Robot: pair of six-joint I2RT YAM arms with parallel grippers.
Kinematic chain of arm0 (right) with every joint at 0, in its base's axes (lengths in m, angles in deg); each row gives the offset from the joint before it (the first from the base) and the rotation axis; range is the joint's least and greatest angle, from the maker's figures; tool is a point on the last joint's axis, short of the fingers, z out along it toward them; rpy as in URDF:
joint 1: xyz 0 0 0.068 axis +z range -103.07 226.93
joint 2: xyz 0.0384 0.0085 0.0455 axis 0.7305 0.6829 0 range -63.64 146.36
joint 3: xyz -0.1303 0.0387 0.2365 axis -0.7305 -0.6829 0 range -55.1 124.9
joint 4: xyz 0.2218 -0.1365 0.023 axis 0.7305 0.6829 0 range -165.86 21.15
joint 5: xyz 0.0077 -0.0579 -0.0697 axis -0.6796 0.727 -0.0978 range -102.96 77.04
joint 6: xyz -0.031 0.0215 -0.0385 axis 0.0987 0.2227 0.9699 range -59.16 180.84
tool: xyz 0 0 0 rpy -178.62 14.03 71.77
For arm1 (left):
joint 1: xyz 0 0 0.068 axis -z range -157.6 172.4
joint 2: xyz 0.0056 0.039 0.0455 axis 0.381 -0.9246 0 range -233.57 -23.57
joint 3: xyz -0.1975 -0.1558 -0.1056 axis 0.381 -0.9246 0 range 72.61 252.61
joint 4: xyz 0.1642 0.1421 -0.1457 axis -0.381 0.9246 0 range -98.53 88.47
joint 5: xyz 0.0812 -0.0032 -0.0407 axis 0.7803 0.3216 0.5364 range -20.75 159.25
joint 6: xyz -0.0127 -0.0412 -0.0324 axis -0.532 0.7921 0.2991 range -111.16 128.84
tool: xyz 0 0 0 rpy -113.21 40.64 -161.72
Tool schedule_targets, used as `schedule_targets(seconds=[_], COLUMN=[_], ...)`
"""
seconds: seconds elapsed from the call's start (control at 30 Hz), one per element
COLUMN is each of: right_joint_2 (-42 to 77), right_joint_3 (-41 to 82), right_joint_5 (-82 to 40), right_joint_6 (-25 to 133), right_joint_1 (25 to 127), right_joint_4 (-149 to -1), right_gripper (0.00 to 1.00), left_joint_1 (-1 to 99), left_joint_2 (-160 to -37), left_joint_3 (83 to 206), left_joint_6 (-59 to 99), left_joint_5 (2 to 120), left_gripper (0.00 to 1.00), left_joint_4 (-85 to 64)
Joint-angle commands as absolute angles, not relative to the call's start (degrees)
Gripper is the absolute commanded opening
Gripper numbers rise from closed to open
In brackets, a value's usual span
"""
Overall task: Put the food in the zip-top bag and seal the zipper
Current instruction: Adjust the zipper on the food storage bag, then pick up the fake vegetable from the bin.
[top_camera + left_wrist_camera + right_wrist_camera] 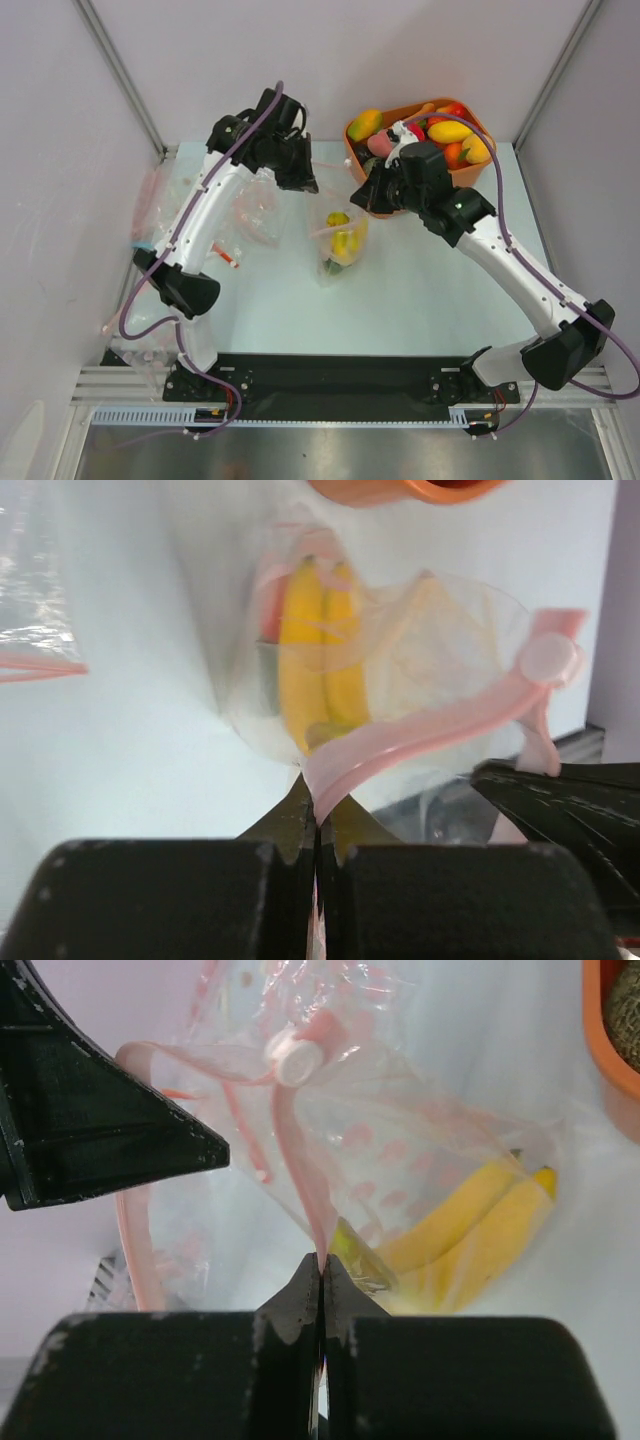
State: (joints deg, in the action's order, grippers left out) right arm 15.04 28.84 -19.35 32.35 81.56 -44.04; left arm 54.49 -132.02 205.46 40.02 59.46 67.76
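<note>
The zip-top bag (340, 238) hangs between my two grippers in the middle of the table, mouth up, with yellow bananas (345, 240) and a green piece inside. In the left wrist view the bananas (320, 670) show through the clear plastic. My left gripper (318, 802) is shut on the pale pink zipper strip (420, 735), whose round slider (548, 660) sits at the far end. My right gripper (322, 1260) is shut on the same strip (305, 1175) below the slider (295, 1060). In the top view the left gripper (303, 178) and right gripper (367, 192) flank the bag's mouth.
The orange tub (356, 150) with more toy food (450, 132) stands at the back right, just behind my right gripper. Other clear bags lie at the left (255, 215) and by the left wall (150, 200); one with an orange-red strip (35, 663) shows in the left wrist view.
</note>
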Motion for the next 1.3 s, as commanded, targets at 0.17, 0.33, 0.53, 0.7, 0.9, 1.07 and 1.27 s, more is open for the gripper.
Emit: schedule_targets(seconds=[0.17, 0.33, 0.53, 0.7, 0.9, 1.07, 1.27], right_joint_2=[16.78, 15.91, 14.24, 12.04, 9.75, 15.1, 25.46], right_joint_3=[24.97, 24.7, 24.35, 23.82, 22.15, 26.1, 33.73], right_joint_5=[-25.17, -24.03, -23.59, -25.52, -23.34, -19.56, -15.77], right_joint_6=[26.65, 27.79, 30.42, 31.48, 32.18, 33.15, 34.73], right_joint_1=[77.35, 74.97, 72.42, 67.69, 61.88, 59.41, 57.48], right_joint_4=[-56.34, -55.2, -53.27, -53.7, -55.29, -50.56, -44.93], right_gripper=[0.0, 0.09, 0.66, 0.72, 0.77, 0.78, 0.83], left_joint_1=[56.67, 58.34, 58.61, 58.61, 58.61, 58.61, 58.61], left_joint_2=[-129.22, -132.2, -133.0, -133.17, -132.73, -133.17, -133.35], left_joint_3=[203.22, 204.35, 205.59, 205.76, 206.11, 207.96, 208.48], left_joint_6=[40.04, 41.27, 41.28, 40.92, 40.48, 40.48, 41.01], left_joint_5=[68.01, 68.63, 66.52, 65.38, 63.8, 61.78, 60.19], left_gripper=[0.0, 0.0, 0.0, 0.0, 0.0, 0.0, 0.0], left_joint_4=[71.2, 69.17, 66.1, 65.04, 63.54, 63.45, 62.57])
